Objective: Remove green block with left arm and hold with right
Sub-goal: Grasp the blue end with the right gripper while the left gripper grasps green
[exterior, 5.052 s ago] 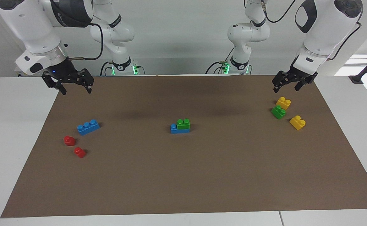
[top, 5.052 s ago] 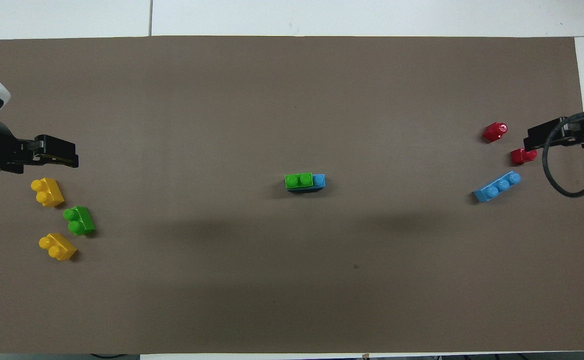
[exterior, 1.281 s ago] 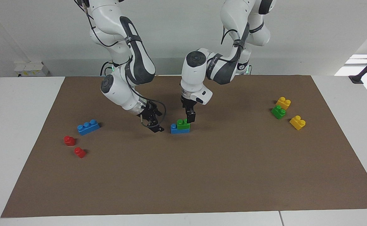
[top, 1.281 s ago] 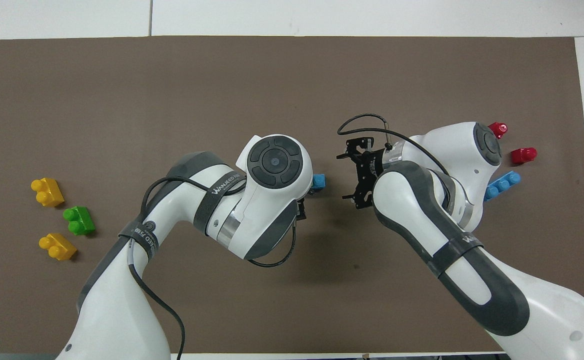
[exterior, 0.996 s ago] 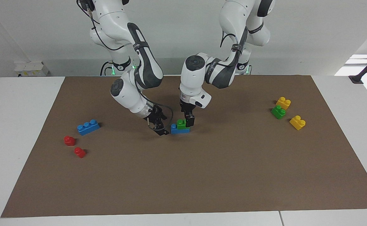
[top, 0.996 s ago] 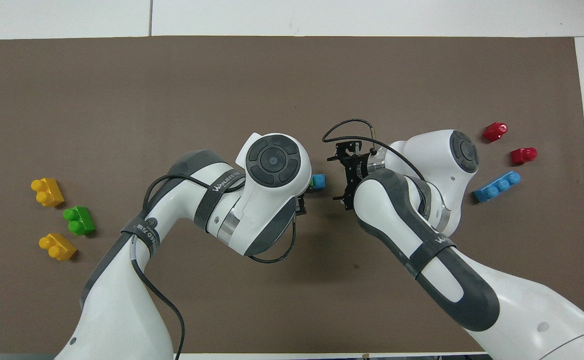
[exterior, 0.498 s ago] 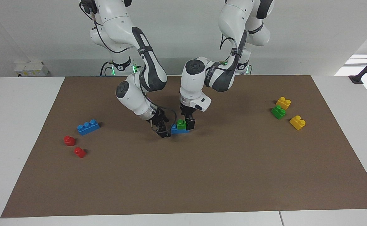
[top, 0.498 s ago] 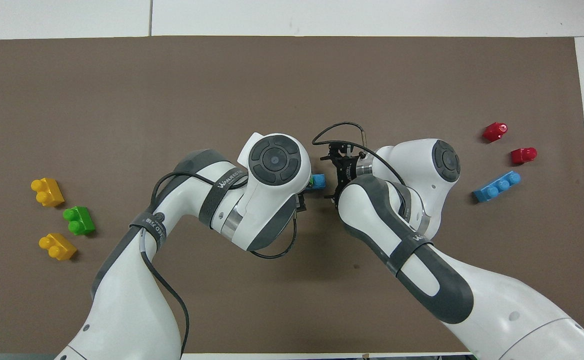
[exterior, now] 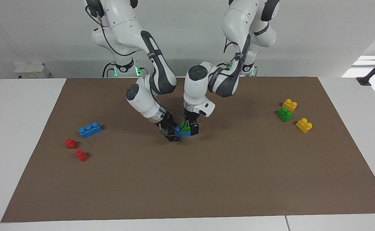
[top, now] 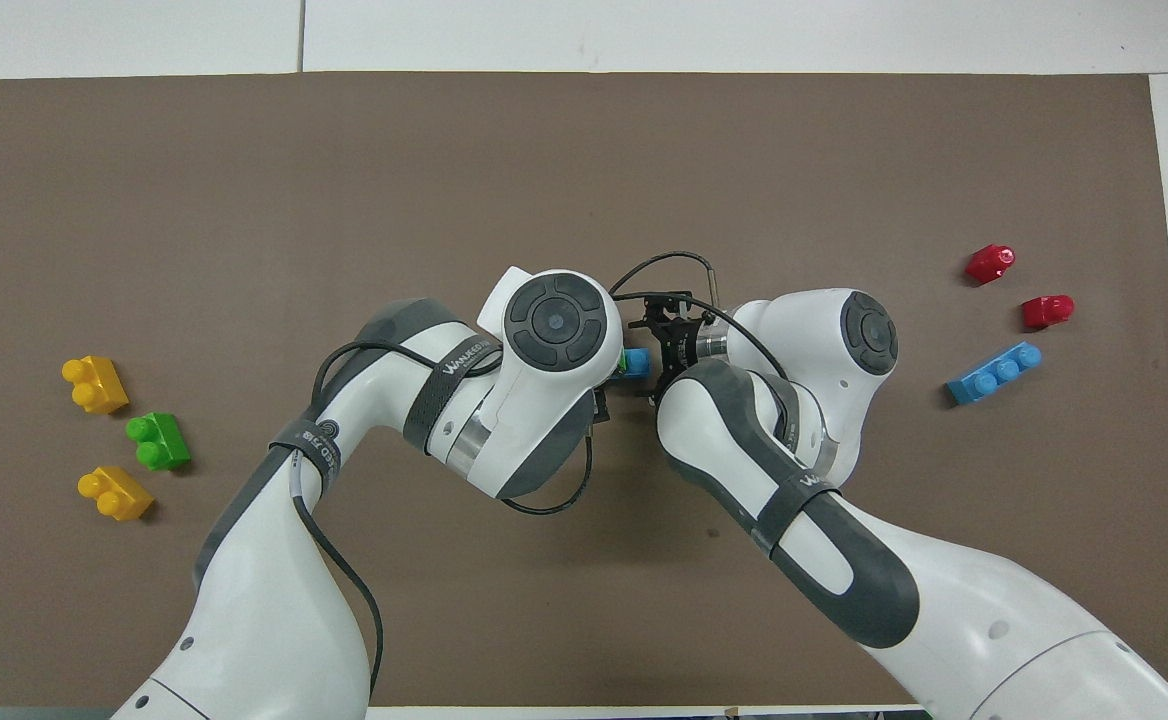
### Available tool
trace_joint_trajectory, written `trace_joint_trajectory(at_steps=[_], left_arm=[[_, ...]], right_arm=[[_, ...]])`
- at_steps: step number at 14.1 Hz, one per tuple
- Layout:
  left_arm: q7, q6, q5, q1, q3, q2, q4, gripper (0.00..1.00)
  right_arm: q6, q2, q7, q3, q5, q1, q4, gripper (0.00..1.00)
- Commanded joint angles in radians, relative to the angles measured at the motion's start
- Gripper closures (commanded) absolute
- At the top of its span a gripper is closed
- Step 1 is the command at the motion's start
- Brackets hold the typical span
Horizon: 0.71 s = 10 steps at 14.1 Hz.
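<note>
The green block (exterior: 184, 126) sits on a blue brick (exterior: 183, 133) in the middle of the brown mat; in the overhead view only a sliver of the green block (top: 622, 362) and the end of the blue brick (top: 637, 360) show. My left gripper (exterior: 189, 127) points straight down, open, its fingers on either side of the green block. My right gripper (exterior: 172, 133) comes in low and slanted at the blue brick's free end. It is open, and in the overhead view the right gripper (top: 647, 358) has a finger on each side of that end.
A second green block (exterior: 284, 114) lies between two yellow blocks (exterior: 289, 105) (exterior: 304, 125) toward the left arm's end. A loose blue brick (exterior: 90, 129) and two red blocks (exterior: 71, 143) (exterior: 81, 156) lie toward the right arm's end.
My right gripper slid in to the blue brick's end and its fingers stayed wide open. My left gripper dropped lower around the green block. The blocks have not moved.
</note>
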Motion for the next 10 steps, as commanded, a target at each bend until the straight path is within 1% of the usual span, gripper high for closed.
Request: trace_joint_trajectory(at_steps=[1,2,3,4,7,8,10], left_arm=[[-0.025,0.006,0.023,-0.013,0.013,0.000,-0.006,0.00],[-0.025,0.006,0.023,-0.013,0.013,0.000,-0.007,0.00],[-0.025,0.006,0.021,-0.013,0.013,0.000,-0.011,0.00],[-0.025,0.009,0.023,-0.013,0.013,0.000,-0.015,0.00],[-0.025,0.011,0.021,-0.013,0.013,0.000,-0.017,0.00],[-0.025,0.012,0.021,-0.013,0.013,-0.001,-0.020,0.00],[-0.025,0.014,0.021,-0.013,0.013,-0.001,-0.021,0.00]], right_arm=[[0.031,0.007,-0.034,0.003,0.033,-0.002,0.002,0.33],[0.031,0.007,-0.034,0.003,0.033,-0.002,0.002,0.39],[0.031,0.007,-0.034,0.003,0.033,-0.002,0.002,0.48],[0.033,0.007,-0.034,0.003,0.033,-0.002,0.002,0.62],[0.033,0.008,-0.034,0.003,0.039,-0.002,0.003,0.97],[0.034,0.008,-0.035,0.003,0.052,-0.002,0.003,1.00],[0.040,0.008,-0.035,0.003,0.056,-0.001,0.002,1.00]])
